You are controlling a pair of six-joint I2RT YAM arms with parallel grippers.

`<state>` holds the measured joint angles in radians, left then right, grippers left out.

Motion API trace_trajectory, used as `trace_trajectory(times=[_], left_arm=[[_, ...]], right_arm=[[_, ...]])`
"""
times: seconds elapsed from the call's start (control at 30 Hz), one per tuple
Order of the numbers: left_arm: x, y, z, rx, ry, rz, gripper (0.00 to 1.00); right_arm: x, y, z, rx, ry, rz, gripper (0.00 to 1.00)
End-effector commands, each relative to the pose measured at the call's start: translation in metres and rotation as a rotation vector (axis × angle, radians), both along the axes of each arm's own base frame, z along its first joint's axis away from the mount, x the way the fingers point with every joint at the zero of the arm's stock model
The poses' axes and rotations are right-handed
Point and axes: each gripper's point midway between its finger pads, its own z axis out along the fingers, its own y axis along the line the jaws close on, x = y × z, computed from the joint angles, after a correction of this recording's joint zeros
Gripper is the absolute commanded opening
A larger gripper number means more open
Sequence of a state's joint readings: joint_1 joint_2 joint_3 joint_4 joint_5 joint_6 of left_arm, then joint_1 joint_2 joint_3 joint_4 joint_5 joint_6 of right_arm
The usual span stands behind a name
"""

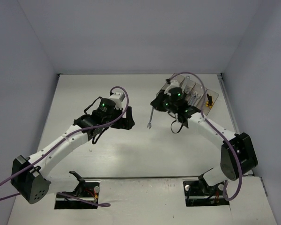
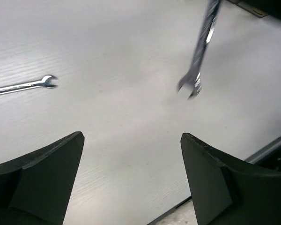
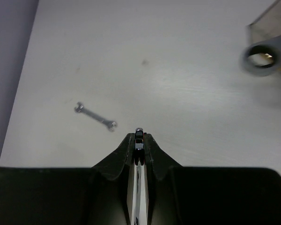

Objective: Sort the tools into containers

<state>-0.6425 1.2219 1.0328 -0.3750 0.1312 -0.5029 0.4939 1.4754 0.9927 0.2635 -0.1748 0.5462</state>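
My right gripper (image 1: pixel 155 105) is shut on a long silver wrench (image 1: pixel 151 118) that hangs down above the table's middle; the right wrist view shows it edge-on between the shut jaws (image 3: pixel 139 137). It also shows in the left wrist view (image 2: pixel 200 51), in the air. My left gripper (image 1: pixel 127 120) is open and empty (image 2: pixel 131 138), just left of the hanging wrench. A small silver wrench (image 3: pixel 95 116) lies flat on the table (image 2: pixel 23 86). The smoky-brown bins (image 1: pixel 196 96) stand at the back right with tools inside. A blurred wrench ring end (image 3: pixel 261 57) shows by a bin corner (image 3: pixel 274 16).
Pale walls enclose the white table on the left, back and right. The table's dark edge (image 2: pixel 271 145) runs close to my left gripper's right finger. Purple cables loop over both arms (image 1: pixel 124 96).
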Motion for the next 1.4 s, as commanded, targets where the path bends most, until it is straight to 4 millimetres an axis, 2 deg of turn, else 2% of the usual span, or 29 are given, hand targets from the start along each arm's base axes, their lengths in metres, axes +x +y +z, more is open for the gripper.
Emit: trace_trajectory(times=[0.0,0.07,0.13,0.17,0.23,0.3,0.4,0.43,0.53,0.57,0.6,0.73,0.77,0.8,0.9,0.93,1.0,1.17,1.27,1.37], left_arm=[[0.016,0.044,0.029,0.200,-0.155,0.038,0.81],[0.017,0.056,0.029,0.245,-0.173,0.045,0.81],[0.016,0.070,0.028,0.286,-0.187,0.056,0.82],[0.016,0.074,0.026,0.296,-0.188,0.056,0.82],[0.014,0.081,0.021,0.334,-0.195,0.037,0.82],[0.012,0.084,0.016,0.356,-0.194,0.018,0.82],[0.011,0.085,0.010,0.378,-0.189,-0.013,0.82],[0.010,0.083,0.009,0.380,-0.187,-0.033,0.81],[0.009,0.081,0.004,0.390,-0.182,-0.074,0.77],[0.009,0.079,0.003,0.391,-0.180,-0.088,0.77],[0.009,0.079,0.002,0.393,-0.177,-0.099,0.75],[0.009,0.074,-0.007,0.398,-0.158,-0.144,0.75],[0.011,0.074,-0.007,0.402,-0.157,-0.147,0.75],[0.012,0.073,-0.009,0.409,-0.152,-0.157,0.75],[0.013,0.068,-0.018,0.437,-0.131,-0.235,0.75],[0.014,0.067,-0.018,0.446,-0.132,-0.255,0.75],[0.015,0.064,-0.025,0.459,-0.122,-0.296,0.75],[0.031,0.067,-0.042,0.540,-0.109,-0.366,0.74],[0.049,0.071,-0.060,0.551,-0.060,-0.415,0.70],[0.066,0.078,-0.068,0.473,-0.016,-0.420,0.68]], right_arm=[[0.058,-0.084,0.073,0.044,-0.150,-0.163,0.00],[0.075,-0.117,0.073,0.019,-0.134,-0.228,0.00],[0.099,-0.160,0.075,0.004,-0.132,-0.306,0.00],[0.107,-0.173,0.073,0.006,-0.128,-0.330,0.00],[0.134,-0.215,0.060,0.007,-0.097,-0.394,0.00],[0.148,-0.233,0.045,-0.001,-0.071,-0.419,0.00],[0.164,-0.249,0.021,-0.007,-0.031,-0.442,0.00],[0.170,-0.254,0.008,-0.016,-0.009,-0.452,0.00],[0.178,-0.267,-0.027,-0.035,0.053,-0.485,0.00],[0.179,-0.269,-0.033,-0.043,0.063,-0.493,0.01],[0.180,-0.274,-0.040,-0.048,0.075,-0.504,0.04],[0.182,-0.274,-0.050,-0.051,0.089,-0.483,0.37],[0.181,-0.274,-0.049,-0.057,0.087,-0.482,0.39],[0.180,-0.275,-0.046,-0.063,0.080,-0.481,0.41],[0.170,-0.274,-0.017,-0.081,0.030,-0.467,0.43],[0.163,-0.272,-0.002,-0.081,0.004,-0.457,0.43],[0.150,-0.267,0.014,-0.094,-0.015,-0.427,0.45],[0.100,-0.251,0.049,-0.092,-0.060,-0.368,0.47],[0.052,-0.234,0.078,-0.069,-0.136,-0.325,0.48],[0.016,-0.219,0.083,-0.045,-0.163,-0.291,0.49]])
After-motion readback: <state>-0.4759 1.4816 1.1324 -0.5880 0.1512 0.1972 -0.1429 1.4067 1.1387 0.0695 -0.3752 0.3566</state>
